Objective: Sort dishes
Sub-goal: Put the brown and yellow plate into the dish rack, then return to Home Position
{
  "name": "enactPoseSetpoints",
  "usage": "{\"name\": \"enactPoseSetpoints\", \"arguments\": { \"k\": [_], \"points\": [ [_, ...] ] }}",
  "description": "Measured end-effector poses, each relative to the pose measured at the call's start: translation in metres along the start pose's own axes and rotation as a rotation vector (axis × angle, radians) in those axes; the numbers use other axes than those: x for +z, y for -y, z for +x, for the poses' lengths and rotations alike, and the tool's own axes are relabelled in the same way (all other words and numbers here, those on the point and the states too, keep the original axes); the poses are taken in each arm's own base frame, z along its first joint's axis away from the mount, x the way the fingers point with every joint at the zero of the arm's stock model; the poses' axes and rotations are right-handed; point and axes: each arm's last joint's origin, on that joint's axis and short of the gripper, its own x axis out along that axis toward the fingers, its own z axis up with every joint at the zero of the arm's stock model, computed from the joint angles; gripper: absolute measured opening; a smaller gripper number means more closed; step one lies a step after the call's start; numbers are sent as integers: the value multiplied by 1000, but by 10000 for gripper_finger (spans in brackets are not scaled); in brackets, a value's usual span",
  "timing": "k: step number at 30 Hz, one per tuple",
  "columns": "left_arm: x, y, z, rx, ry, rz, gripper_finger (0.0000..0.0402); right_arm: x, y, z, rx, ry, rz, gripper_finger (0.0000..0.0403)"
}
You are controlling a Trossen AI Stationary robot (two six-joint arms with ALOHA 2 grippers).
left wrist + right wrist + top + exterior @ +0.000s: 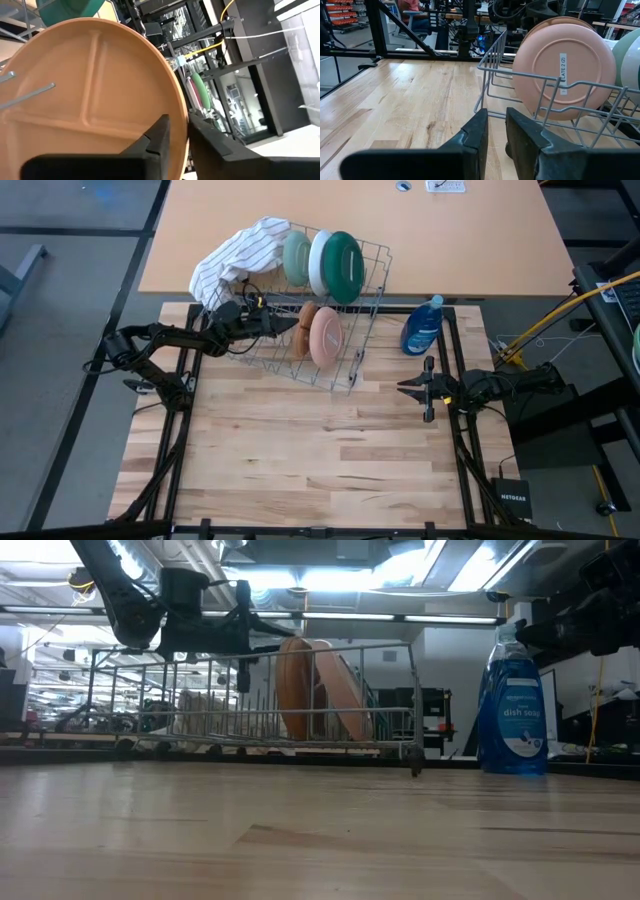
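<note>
A wire dish rack (372, 320) stands at the table's far middle. In its far row a pale sage green plate (297, 258), a white plate (320, 262) and a dark green plate (343, 268) stand on edge. A tan-brown plate (307, 328) and a pink plate (326, 337) stand on edge in the near row. My left gripper (290, 326) reaches level into the rack from the left. It is open, with the tan-brown plate's rim between its fingers (160, 137). My right gripper (403, 388) waits open at the right, pointing at the rack. My left gripper (179, 135) comes level from the table's left, with one finger on each side of the tan-brown plate's rim (184, 131). Whether either finger touches the rim, I cannot tell. The plate stands on edge between the rack's wires.
A striped white cloth (240, 252) hangs over the rack's far left corner. A blue soap bottle (423, 326) stands upright just right of the rack. The wooden table (320, 460) lies bare in front of the rack. Black frame rails run along both sides.
</note>
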Motion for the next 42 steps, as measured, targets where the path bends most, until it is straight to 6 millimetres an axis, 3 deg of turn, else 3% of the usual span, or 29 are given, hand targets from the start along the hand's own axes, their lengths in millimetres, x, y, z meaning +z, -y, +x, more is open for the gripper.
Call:
{"name": "enactPoseSetpoints", "arguments": {
  "k": [10,15,21,26,35,42],
  "points": [
    [14,-3,-6,6,41,26,108,0,0,0,1,0,0,72],
    [23,-17,-14,72,47,-11,110,0,0,0,0,0,0,72],
    [34,-17,-21,39,37,-1,102,0,0,0,14,-3,-1,72],
    [37,-8,-21,-44,44,49,100,0,0,0,16,-1,-1,72],
    [40,26,-25,-342,127,190,100,0,-1,0,18,-1,0,72],
    [11,43,-12,-447,49,260,100,0,-1,0,18,0,0,72]
  ]
}}
